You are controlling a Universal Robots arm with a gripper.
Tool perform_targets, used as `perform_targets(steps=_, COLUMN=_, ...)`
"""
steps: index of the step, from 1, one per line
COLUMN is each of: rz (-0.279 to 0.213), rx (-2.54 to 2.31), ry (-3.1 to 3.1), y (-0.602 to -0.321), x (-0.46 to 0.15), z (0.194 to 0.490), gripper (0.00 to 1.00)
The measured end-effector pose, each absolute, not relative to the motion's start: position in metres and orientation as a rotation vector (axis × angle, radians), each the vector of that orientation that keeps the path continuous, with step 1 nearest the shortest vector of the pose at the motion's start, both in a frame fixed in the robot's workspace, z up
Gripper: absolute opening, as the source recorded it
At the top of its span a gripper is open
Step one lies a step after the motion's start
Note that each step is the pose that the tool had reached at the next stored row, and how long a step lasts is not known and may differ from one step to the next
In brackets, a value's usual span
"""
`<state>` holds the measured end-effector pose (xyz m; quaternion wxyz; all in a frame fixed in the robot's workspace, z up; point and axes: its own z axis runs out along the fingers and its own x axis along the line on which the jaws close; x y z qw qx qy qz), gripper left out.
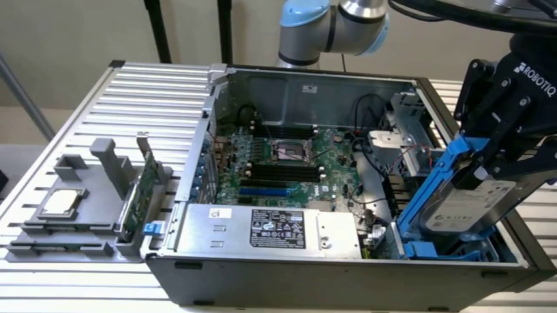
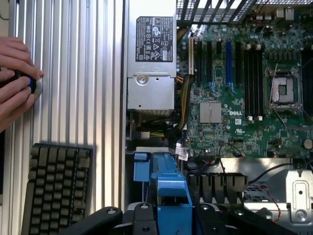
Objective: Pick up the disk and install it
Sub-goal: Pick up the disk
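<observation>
The disk (image 1: 474,195), a silver-grey drive with a white label in a bright blue carrier frame, stands tilted at the exterior view's right end of the open computer case (image 1: 348,287). Its lower end is down by the blue drive bay (image 1: 435,251). My black gripper (image 1: 497,160) is shut on its upper part from above. In the wrist view the blue carrier of the disk (image 2: 171,193) sits between my gripper's (image 2: 168,218) dark fingers (image 2: 105,218), above the bay beside the motherboard.
Inside the case lie the motherboard (image 1: 287,163) and a silver power supply (image 1: 270,228). A grey fixture (image 1: 78,215) at the exterior view's left holds a square chip (image 1: 62,202) and a green card (image 1: 139,195). A person's hand (image 2: 14,83) and a keyboard (image 2: 56,188) are on the slatted table.
</observation>
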<state>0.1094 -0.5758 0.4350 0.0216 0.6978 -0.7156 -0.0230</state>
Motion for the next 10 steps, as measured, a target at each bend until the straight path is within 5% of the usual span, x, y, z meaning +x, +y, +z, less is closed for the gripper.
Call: perform_targets(steps=10, rz=-0.078, rx=2.158, ry=-2.215, y=-0.5751, x=0.1102, z=0.4274, gripper=0.33)
